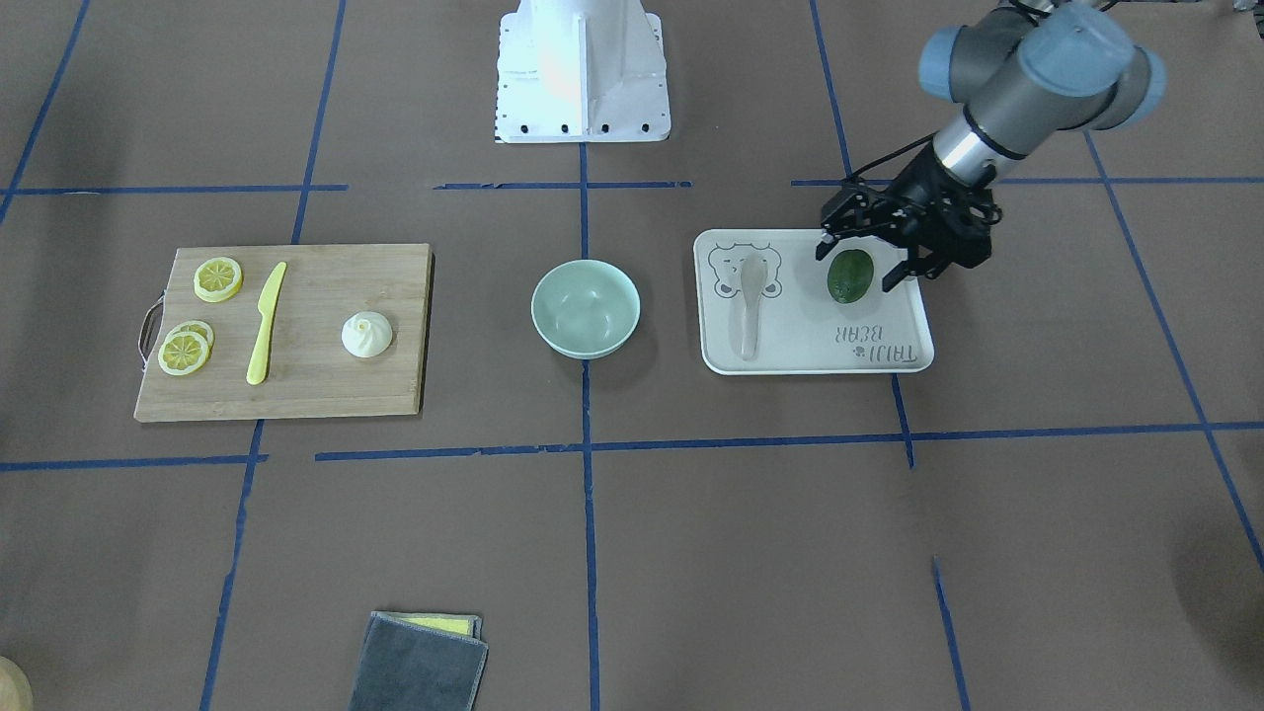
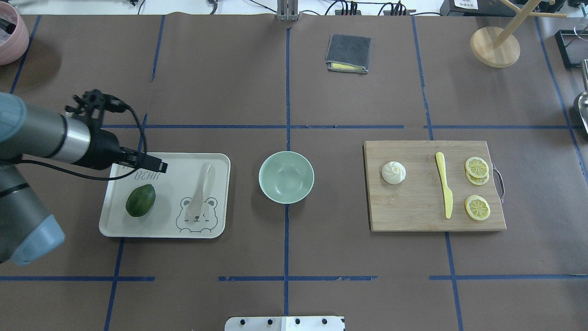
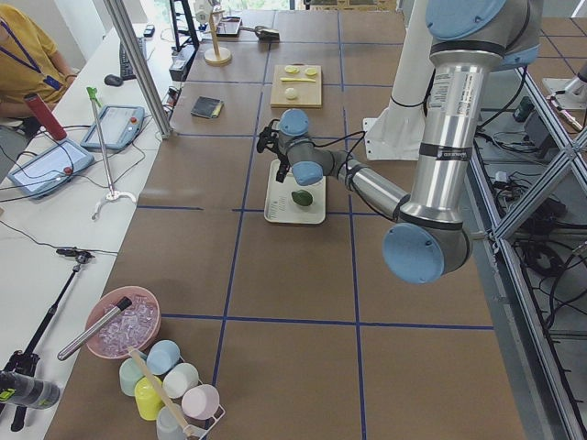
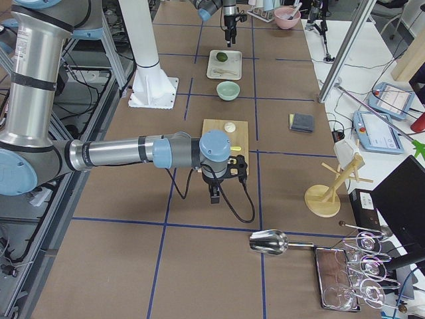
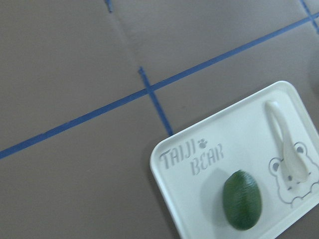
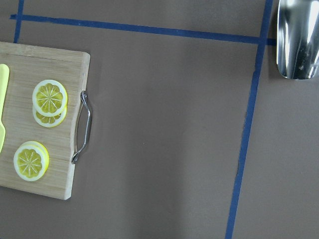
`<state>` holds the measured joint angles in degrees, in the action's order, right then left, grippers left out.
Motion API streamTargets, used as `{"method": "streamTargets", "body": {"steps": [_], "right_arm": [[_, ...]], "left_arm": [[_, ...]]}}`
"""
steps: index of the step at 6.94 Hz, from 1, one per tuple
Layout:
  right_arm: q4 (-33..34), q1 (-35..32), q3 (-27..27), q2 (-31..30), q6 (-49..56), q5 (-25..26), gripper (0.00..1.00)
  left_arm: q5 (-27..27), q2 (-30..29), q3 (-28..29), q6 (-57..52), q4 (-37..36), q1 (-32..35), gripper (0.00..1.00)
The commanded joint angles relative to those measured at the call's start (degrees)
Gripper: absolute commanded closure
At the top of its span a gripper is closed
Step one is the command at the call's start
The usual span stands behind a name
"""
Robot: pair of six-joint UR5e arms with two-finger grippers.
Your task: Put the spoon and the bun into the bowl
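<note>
Mint-green bowl (image 2: 286,179) sits mid-table and holds nothing: neither part of the task is done.

The spoon (image 2: 200,193) lies flat on the printed tray (image 2: 165,184), on the side nearer the bowl. The bun (image 2: 393,173) rests pleats-up on the cutting board (image 2: 413,207), at the end nearer the bowl. Both transfers are outstanding.

The left gripper (image 1: 859,265) hangs above the tray's outer end with its fingers spread and nothing between them. It stands closer to the avocado (image 2: 140,200) than to the spoon. The right gripper (image 4: 214,195) hovers off the board's outer end, and its fingers are spread.

Obstructions:
- The avocado shares the tray but lies apart from the spoon.
- The yellow knife (image 2: 444,184) and lemon slices (image 2: 477,166) lie between the right gripper's side and the bun. Judged risk: picking the knife instead.
- The folded cloth (image 2: 348,53) and metal scoop (image 6: 298,37) lie well apart from both routes.
</note>
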<state>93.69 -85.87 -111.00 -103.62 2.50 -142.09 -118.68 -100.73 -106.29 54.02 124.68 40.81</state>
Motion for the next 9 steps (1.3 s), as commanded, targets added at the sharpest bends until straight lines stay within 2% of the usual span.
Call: {"method": "streamTargets", "body": {"steps": [1,2,5,7,8,9], "right_arm": [[0.09,0.00,0.17,0.00,-0.13,-0.03,0.00],[0.09,0.00,0.17,0.00,-0.13,-0.11,0.00],[0.09,0.00,0.34,0.00,-0.13,-0.11,0.00],[0.09,0.09,0.34,-0.09,-0.13,-0.11,0.00],[0.09,0.09,0.34,-0.09,-0.13,-0.11,0.00],[0.09,0.09,0.34,-0.09,-0.22,-0.11,0.00]], "left_arm": [[8.16,-8.57,3.36,2.85,-11.15,-8.00,0.03],[11.68,-11.74,6.76,2.67,-12.96,-10.47,0.05],[12.33,-11.59,8.03,2.14,-13.50,-10.49,0.26],[12.42,-12.03,9.42,2.05,-13.50,-10.49,0.26],[12.50,-12.12,9.61,1.71,-13.50,-10.49,0.32],[12.50,-12.12,9.52,1.61,-13.50,-10.41,0.52]]}}
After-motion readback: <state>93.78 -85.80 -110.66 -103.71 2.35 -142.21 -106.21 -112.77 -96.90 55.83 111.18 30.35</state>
